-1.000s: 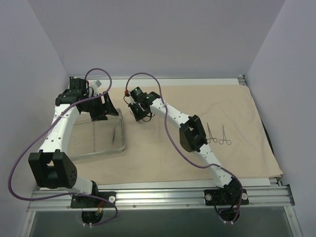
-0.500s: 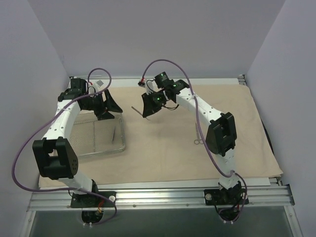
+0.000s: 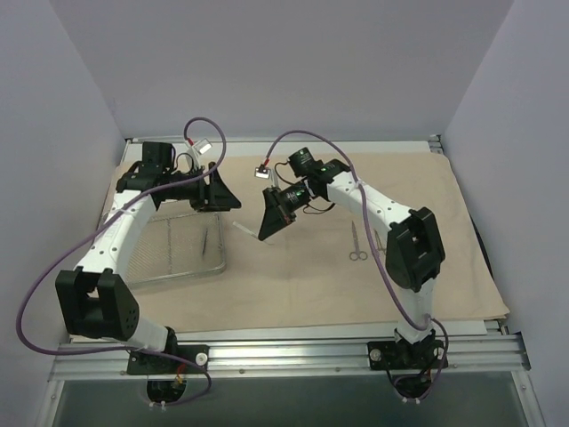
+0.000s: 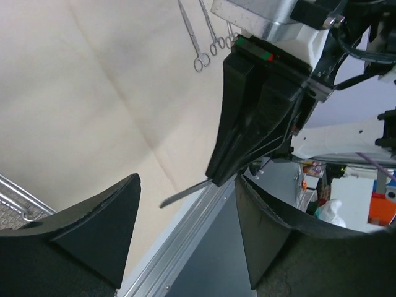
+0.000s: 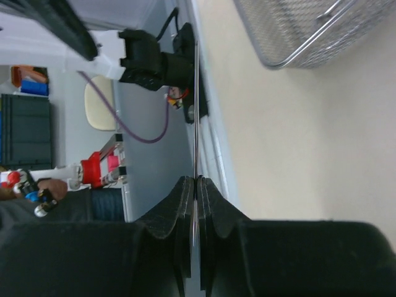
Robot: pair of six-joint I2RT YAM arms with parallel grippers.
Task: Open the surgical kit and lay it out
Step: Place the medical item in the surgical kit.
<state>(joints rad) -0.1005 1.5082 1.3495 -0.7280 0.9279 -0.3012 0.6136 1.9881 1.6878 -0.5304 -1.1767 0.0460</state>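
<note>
The beige cloth wrap (image 3: 427, 196) lies spread over the table. The silver wire-mesh tray (image 3: 142, 267) sits on it at the left, with one thin instrument (image 3: 204, 238) still inside. My right gripper (image 3: 263, 233) is shut on a thin metal instrument (image 3: 242, 228) and holds it in the air just right of the tray. In the right wrist view the instrument (image 5: 195, 111) sticks straight out from the closed fingertips (image 5: 195, 180). My left gripper (image 3: 229, 197) is open and empty above the tray's far right corner, facing the right gripper (image 4: 247, 124). A scissor-like instrument (image 3: 356, 242) lies on the cloth.
In the left wrist view, more ring-handled instruments (image 4: 198, 37) lie side by side on the cloth. The tray's corner shows in the right wrist view (image 5: 297, 37) and the left wrist view (image 4: 12, 195). An aluminium rail (image 3: 293, 351) runs along the table's near edge.
My right gripper has lifted and turned with the instrument, moving a little nearer and to the right. My left gripper has risen and moved right, toward the right gripper.
</note>
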